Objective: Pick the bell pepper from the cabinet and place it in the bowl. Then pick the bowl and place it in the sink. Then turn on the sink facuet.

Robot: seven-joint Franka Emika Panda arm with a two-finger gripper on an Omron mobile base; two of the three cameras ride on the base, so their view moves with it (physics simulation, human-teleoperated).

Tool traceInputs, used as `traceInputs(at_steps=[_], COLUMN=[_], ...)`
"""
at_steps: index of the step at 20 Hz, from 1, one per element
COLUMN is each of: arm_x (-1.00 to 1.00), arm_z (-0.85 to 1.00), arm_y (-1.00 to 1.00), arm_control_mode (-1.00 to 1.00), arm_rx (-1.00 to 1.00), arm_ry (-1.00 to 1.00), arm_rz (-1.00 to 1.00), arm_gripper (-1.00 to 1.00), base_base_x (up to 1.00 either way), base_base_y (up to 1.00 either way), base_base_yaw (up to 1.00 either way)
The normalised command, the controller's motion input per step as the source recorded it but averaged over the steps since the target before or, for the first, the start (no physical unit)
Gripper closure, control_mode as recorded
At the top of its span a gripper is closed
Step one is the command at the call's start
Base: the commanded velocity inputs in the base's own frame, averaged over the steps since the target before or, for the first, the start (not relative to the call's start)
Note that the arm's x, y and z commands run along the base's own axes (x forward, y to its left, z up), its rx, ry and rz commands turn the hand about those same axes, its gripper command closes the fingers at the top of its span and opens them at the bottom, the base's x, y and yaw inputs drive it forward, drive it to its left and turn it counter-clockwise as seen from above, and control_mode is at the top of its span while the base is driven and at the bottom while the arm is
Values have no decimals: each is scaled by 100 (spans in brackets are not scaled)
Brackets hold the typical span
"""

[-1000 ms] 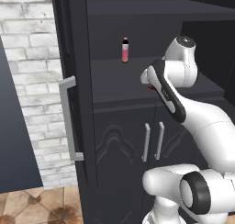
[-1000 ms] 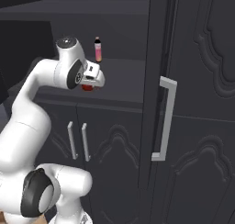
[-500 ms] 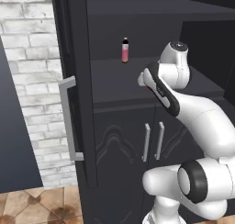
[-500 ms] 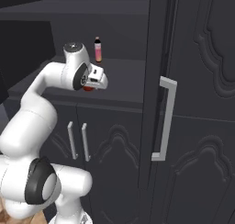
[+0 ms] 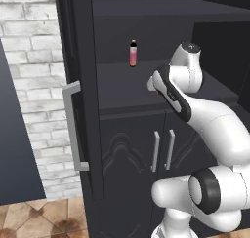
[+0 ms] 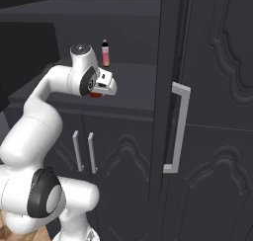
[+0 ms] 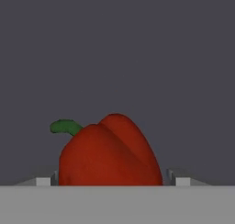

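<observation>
The bell pepper (image 7: 110, 152) lay on the cabinet's (image 5: 78, 47) middle shelf (image 5: 124, 88) between the gripper's (image 7: 110, 179) two fingertips (image 7: 43, 181), with the bottle (image 5: 133, 53) standing upright farther back on that shelf and the bar handle (image 5: 73, 127) on the open door to the left.

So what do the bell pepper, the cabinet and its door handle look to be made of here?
Bell pepper: glossy red skin, green stem, looks like fresh produce. Cabinet: matte black, probably painted wood, given the carved lower doors. Door handle: flat grey bar, likely brushed metal, though the render leaves that open.
</observation>
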Motion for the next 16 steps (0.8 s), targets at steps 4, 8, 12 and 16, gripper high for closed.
traceInputs(at_steps=[4, 8, 12, 16], arm_x=[0, -7, -67, -93], arm_z=[-13, -1, 10, 19], arm_y=[0, 0, 0, 0], arm_control_mode=[-100, -100, -100, -100], arm_rx=[0, 0, 0, 0], arm_ry=[0, -1, -4, -1], arm_rz=[0, 1, 1, 2], arm_gripper=[100, 100, 100, 100], base_base_x=[0, 0, 0, 0], base_base_y=[0, 0, 0, 0], base_base_yaw=[0, 0, 0, 0])
